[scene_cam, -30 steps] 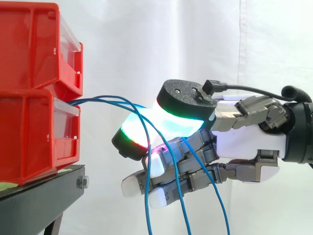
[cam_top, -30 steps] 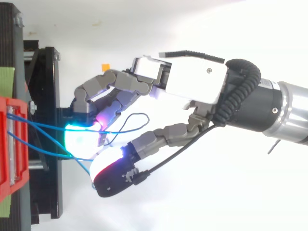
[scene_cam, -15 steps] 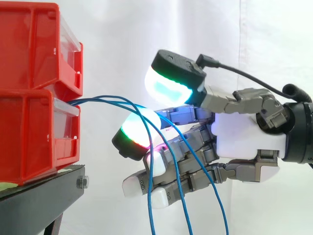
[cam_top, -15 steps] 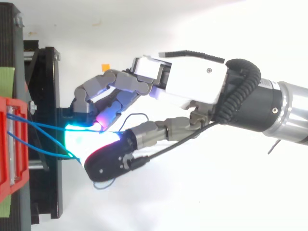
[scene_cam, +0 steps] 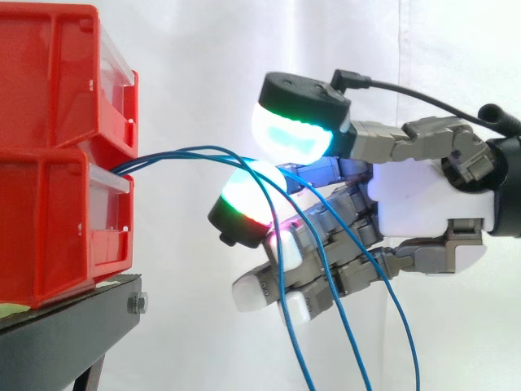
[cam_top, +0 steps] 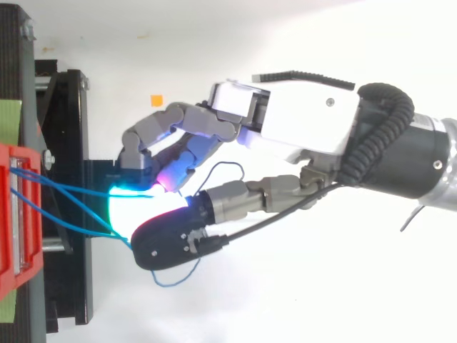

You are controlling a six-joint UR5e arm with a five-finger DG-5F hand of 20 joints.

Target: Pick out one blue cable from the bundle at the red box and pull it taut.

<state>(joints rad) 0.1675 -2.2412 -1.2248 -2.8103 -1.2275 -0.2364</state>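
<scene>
Here's the robot hand point(scene_cam: 423, 204), reaching in from the right toward two stacked red plastic bins point(scene_cam: 49, 122) that sit on the black surface point(scene_cam: 73, 326), with the white curtain point(scene_cam: 228, 49) hanging behind it all. Thin blue cables point(scene_cam: 187, 153) come out of the front of the lower bin, just under the upper one, and bow to the right in a soft arc, so there is slack in them. They cross the top of a glowing finger pad point(scene_cam: 244, 213), white with green and red along its edge. The thumb's big cyan-green pad point(scene_cam: 295, 130) sits right on top of that spot, so the strands are pinched between thumb and finger. The other fingers are curled in below. Past the pinch, the cables drop down across the grey fingers and run out of the bottom of the side view. From above, two strands run from the red bin point(cam_top: 11, 214) across the surface point(cam_top: 68, 143) into the glow. One loose loop peeks out behind the fingers, and another curls below the black back of the thumb.
</scene>
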